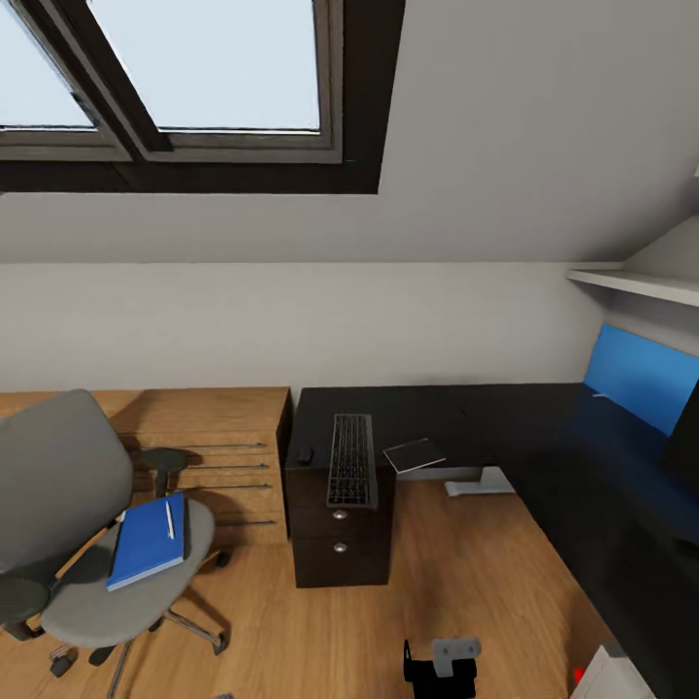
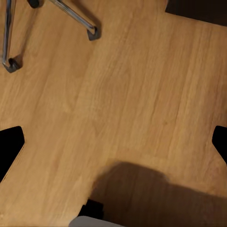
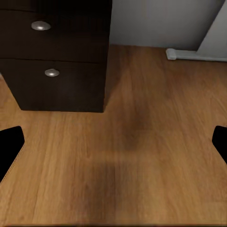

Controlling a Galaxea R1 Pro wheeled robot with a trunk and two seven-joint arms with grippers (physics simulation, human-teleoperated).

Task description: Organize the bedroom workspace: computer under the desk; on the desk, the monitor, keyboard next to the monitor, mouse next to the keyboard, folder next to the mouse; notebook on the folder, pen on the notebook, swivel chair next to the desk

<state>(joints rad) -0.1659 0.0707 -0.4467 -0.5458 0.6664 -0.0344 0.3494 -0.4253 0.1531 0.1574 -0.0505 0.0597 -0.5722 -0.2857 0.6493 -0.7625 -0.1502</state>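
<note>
The swivel chair (image 1: pixel 87 544) stands at the left on the wood floor. On its seat lies the blue folder (image 1: pixel 148 540) with the white pen (image 1: pixel 169 517) on top. The black desk (image 1: pixel 505 427) carries the keyboard (image 1: pixel 351 461) above its drawer unit (image 3: pixel 56 71). The small black mouse (image 1: pixel 305 454) lies left of the keyboard, and the thin grey notebook (image 1: pixel 415 454) sits at the desk's inner edge. A pale box corner (image 1: pixel 612 680), perhaps the computer, shows at the lower right. I cannot make out the monitor for sure. My left gripper (image 2: pixel 113 146) hangs open over bare floor near the chair's chrome legs (image 2: pixel 75 19). My right gripper (image 3: pixel 113 146) hangs open over floor before the drawers.
A light wooden dresser (image 1: pixel 204 456) stands between chair and desk against the wall. A blue panel (image 1: pixel 641 374) rises at the desk's back right, under a white shelf (image 1: pixel 631 282). The desk's white leg foot (image 3: pixel 196 54) rests on the floor. Open floor lies between chair and drawer unit.
</note>
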